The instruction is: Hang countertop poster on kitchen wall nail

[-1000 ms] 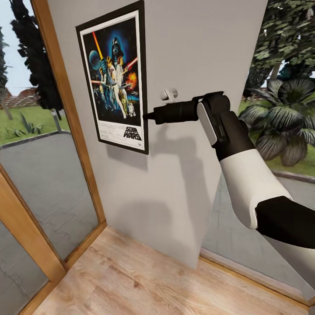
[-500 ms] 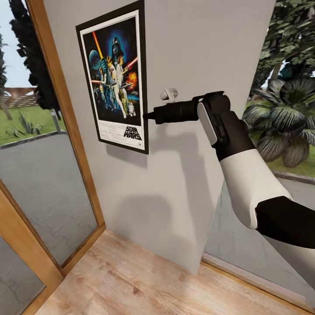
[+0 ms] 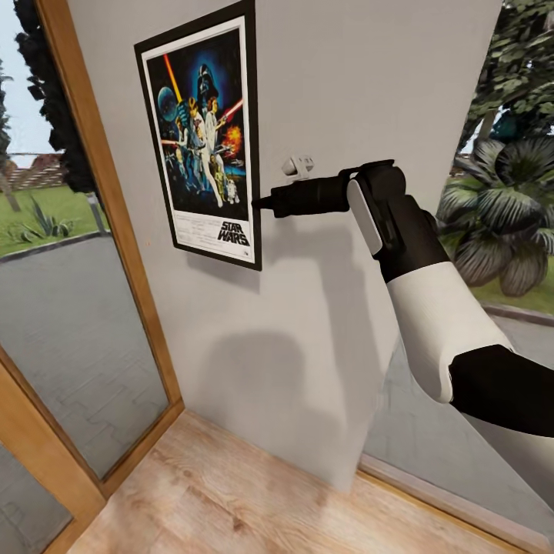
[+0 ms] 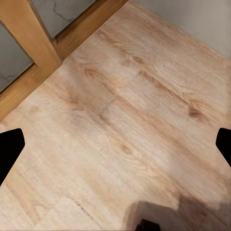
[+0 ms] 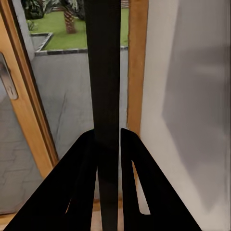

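Bright, even daylight across the head view; the pale wall [image 3: 331,92] carries soft grey shadows under the poster [image 3: 204,135] and below the right arm [image 3: 431,308]; render slightly soft throughout; wood floor [image 4: 125,120] grain blurry in the left wrist view, a dim shadow patch at one edge.

The poster [image 3: 204,138] is held in the right gripper just off the wall [image 3: 338,92], the wooden door frame [image 3: 100,200] close beside it.
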Available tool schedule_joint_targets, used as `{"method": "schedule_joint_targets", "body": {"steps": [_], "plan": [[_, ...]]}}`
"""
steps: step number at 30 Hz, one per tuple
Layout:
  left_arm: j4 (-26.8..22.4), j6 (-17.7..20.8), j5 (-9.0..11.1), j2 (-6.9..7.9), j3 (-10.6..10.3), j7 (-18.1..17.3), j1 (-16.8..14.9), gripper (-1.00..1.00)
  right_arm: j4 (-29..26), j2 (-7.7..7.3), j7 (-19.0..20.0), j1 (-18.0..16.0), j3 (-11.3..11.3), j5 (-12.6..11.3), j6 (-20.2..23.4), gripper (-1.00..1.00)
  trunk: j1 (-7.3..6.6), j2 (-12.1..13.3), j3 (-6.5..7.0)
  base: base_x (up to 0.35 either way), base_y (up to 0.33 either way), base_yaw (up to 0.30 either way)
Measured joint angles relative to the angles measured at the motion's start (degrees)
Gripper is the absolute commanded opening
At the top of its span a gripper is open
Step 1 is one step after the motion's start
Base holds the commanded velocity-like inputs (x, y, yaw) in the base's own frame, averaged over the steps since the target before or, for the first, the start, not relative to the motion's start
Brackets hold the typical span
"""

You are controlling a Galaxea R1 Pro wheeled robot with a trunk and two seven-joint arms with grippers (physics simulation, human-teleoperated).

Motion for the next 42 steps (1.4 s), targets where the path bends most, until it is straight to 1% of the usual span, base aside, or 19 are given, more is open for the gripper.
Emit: {"method": "schedule_joint_targets", "body": {"steps": [9,11,14,16,19,22,35,37,38,42], "plan": [[0.02,0.02,0.00,0.00,0.03,0.00,0.01,1.00,-0.06,0.00,0.00,0.06,-0.16,-0.10,-0.10,-1.00,0.02,0.00,0.00,0.045,0.000,0.000],[0.02,-0.01,0.00,0.00,0.04,0.00,0.01,1.00,-0.12,0.00,0.03,0.09,-0.26,-0.13,-0.47,-1.00,0.02,0.00,0.00,0.005,0.000,0.000],[0.02,-0.02,0.00,0.00,0.07,0.00,-0.01,1.00,-0.22,0.00,0.05,0.30,-0.44,-0.22,-2.30,-1.00,0.02,0.00,0.00,0.002,0.000,0.000],[0.02,-0.02,0.00,0.00,0.07,0.00,-0.02,1.00,-0.24,0.00,0.05,0.44,-0.59,-0.83,-3.51,-1.00,0.02,0.00,0.00,0.001,0.000,0.000],[0.02,-0.03,0.00,0.00,0.07,0.00,0.00,1.00,-0.26,0.00,-0.05,0.54,-0.69,-2.63,-4.63,-1.00,0.02,0.00,0.00,0.000,0.000,0.000],[0.02,-0.03,0.00,0.00,0.06,0.00,-0.02,1.00,-0.26,-0.05,-0.10,0.57,-0.72,-3.25,-4.98,-1.00,0.02,0.00,0.00,0.000,0.000,0.000],[0.02,-0.03,0.00,0.00,0.08,0.00,-0.01,1.00,0.56,-0.06,-0.24,0.67,-0.82,-3.65,-5.27,-1.00,0.02,0.00,0.00,0.000,0.000,0.000],[0.02,-0.03,0.00,0.00,0.09,0.00,-0.02,1.00,0.90,-0.08,-0.62,0.67,-0.83,-3.60,-5.29,-1.00,0.02,0.00,0.00,0.000,0.000,0.000],[0.02,-0.03,0.00,0.00,0.09,0.00,-0.01,1.00,1.20,-0.09,-1.59,0.67,-0.83,-3.47,-5.36,-1.00,0.02,0.00,0.00,0.000,0.000,0.000],[0.02,-0.03,0.00,0.00,0.09,0.00,0.00,1.00,1.34,-0.06,-2.24,0.67,-0.81,-3.71,-5.28,-1.00,0.02,0.00,0.00,0.000,0.000,0.000]]}}
